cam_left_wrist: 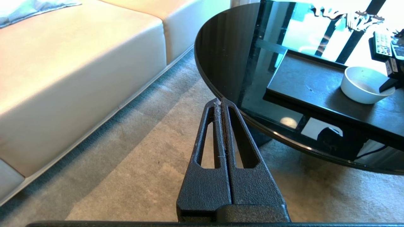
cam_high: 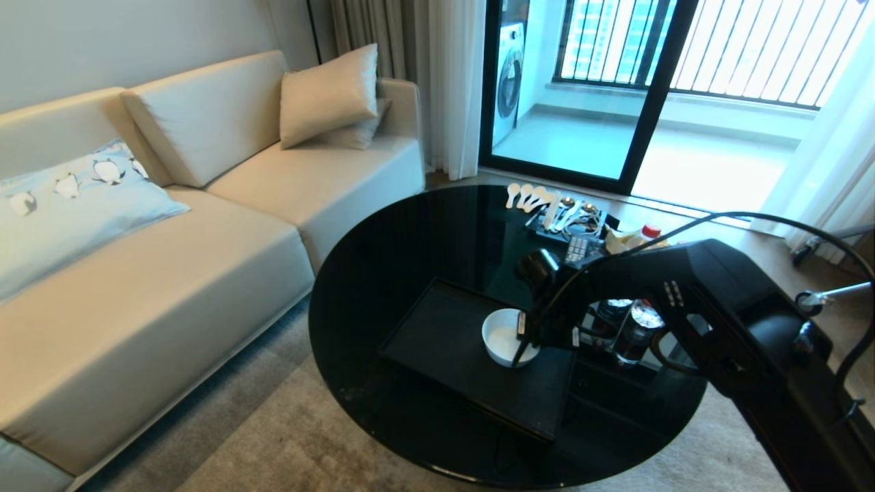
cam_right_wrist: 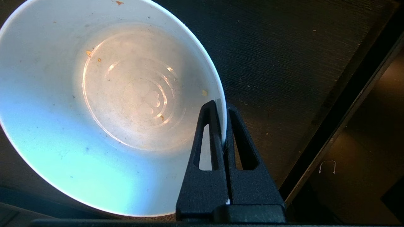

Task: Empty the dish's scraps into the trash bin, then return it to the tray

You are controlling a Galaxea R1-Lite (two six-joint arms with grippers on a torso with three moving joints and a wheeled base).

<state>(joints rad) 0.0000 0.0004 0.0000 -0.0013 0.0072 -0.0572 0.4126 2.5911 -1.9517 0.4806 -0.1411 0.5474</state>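
Between the two fingers of the right gripper (cam_right_wrist: 223,126), pinched at the rim: the white bowl (cam_right_wrist: 104,107), one finger inside the wall, the other outside, jaws closed tight on it. Round, deep-sided, plain white, nearly emptied; only a few tiny orange and yellowish crumbs (cam_right_wrist: 119,2) clinging to the inner wall and floor. Faint raised rings and a small embossed mark on the bowl's floor, too soft to read. Directly under the gripper and bowl, the black tray (cam_high: 444,342), bowl over its right part; whether resting or just above, cannot tell. Beyond the gripper, a remote control (cam_high: 577,249) with rows of buttons, lettering not legible. Off to the side near the table (cam_left_wrist: 227,47) edge, the left gripper (cam_left_wrist: 221,102), fingers pressed together, holding nothing, above carpet (cam_left_wrist: 142,164).
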